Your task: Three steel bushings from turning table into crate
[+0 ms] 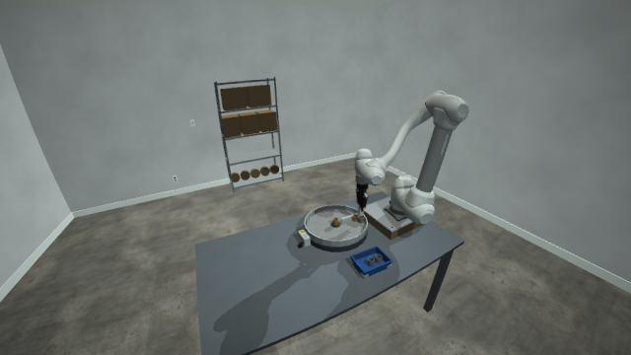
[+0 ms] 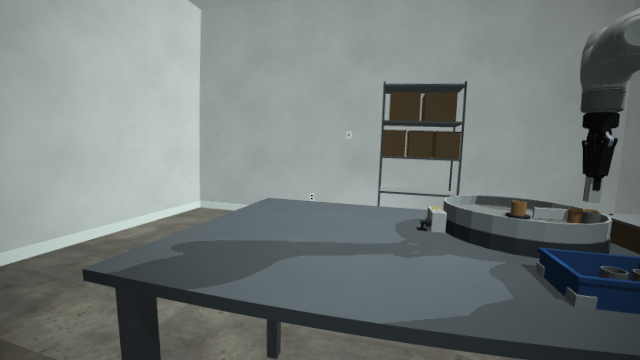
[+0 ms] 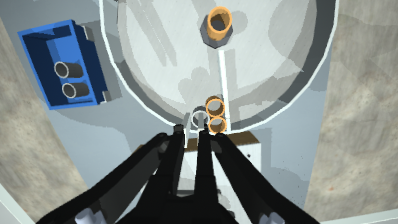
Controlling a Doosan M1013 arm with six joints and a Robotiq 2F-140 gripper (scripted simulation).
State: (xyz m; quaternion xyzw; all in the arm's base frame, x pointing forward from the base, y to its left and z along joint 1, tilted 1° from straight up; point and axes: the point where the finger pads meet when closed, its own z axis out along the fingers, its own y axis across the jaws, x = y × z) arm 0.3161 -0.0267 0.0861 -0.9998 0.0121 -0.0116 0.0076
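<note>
Three steel bushings (image 1: 371, 262) (image 2: 613, 273) (image 3: 75, 70) (two in one crate (image 1: 367, 272) (image 2: 615, 296) (image 3: 87, 55)), three orange bushings (image 1: 336, 223) (image 2: 519, 208) (image 3: 219, 35), one turning table (image 1: 336, 239) (image 2: 520, 231) (image 3: 270, 75).
</note>
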